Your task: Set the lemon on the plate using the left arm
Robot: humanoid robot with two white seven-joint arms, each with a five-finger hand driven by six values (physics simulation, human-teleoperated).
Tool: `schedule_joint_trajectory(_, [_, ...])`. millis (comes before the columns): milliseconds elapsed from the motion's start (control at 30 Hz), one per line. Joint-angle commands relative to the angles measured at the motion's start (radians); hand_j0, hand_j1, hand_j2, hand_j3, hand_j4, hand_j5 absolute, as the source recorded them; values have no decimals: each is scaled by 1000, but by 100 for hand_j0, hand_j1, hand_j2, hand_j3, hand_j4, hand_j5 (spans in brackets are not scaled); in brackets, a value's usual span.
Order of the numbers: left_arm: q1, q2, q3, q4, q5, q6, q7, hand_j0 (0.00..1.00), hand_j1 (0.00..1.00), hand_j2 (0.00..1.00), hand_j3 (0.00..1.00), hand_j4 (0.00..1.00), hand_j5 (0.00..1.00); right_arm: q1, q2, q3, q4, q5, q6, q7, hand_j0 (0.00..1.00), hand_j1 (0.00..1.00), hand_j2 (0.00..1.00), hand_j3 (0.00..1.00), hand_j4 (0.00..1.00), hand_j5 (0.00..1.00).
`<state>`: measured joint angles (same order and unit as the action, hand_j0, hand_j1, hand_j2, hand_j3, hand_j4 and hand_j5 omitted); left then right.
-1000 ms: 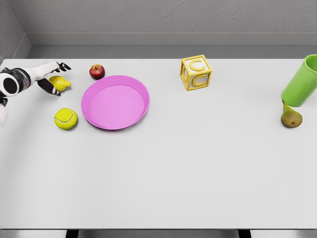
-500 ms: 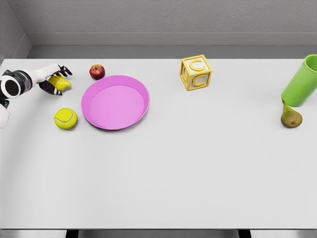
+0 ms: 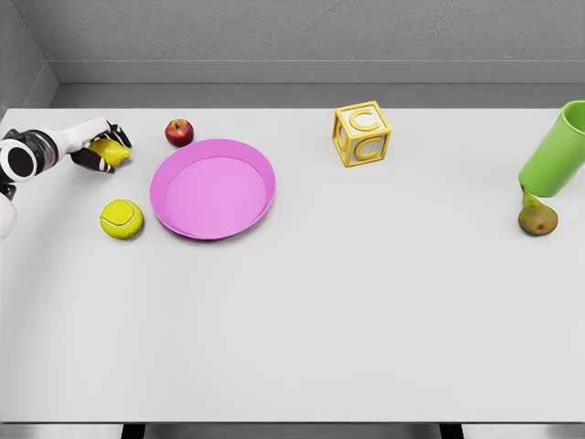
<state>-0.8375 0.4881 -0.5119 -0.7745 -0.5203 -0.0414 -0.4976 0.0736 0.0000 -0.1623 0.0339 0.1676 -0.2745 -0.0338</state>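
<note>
A yellow lemon (image 3: pixel 111 153) lies at the table's far left, partly covered by my left hand (image 3: pixel 102 146), whose dark fingers are curled around it. The white left arm comes in from the left edge. To the right of the hand sits the pink plate (image 3: pixel 213 188), with nothing on it, about a hand's width from the lemon. The right arm does not show.
A red apple (image 3: pixel 179 132) stands just behind the plate's left rim. A yellow tennis ball (image 3: pixel 122 219) lies left of the plate, in front of the lemon. Farther right are a yellow letter block (image 3: pixel 362 133), a green cup (image 3: pixel 557 153) and a pear (image 3: pixel 537 217).
The left hand's fingers were spread over the lemon a second ago; they have since closed down around it. The lemon has stayed in place on the table.
</note>
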Motion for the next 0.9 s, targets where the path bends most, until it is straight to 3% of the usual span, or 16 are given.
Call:
schedule_joint_trajectory(0, [0, 3, 6, -3, 3, 0, 1, 54, 54, 54, 54, 54, 54, 0, 0, 0, 0, 0, 0, 0, 100, 100, 100, 100, 100, 100])
schedule_joint_trajectory(233, [-6, 7, 9, -19, 16, -5, -1, 53, 53, 53, 53, 53, 53, 0, 0, 0, 0, 0, 0, 0, 100, 100, 100, 100, 100, 100])
schedule_joint_trajectory(867, [14, 35, 12, -201, 34, -25, -7, 49, 49, 49, 49, 49, 49, 0, 0, 0, 0, 0, 0, 0, 100, 100, 100, 100, 100, 100])
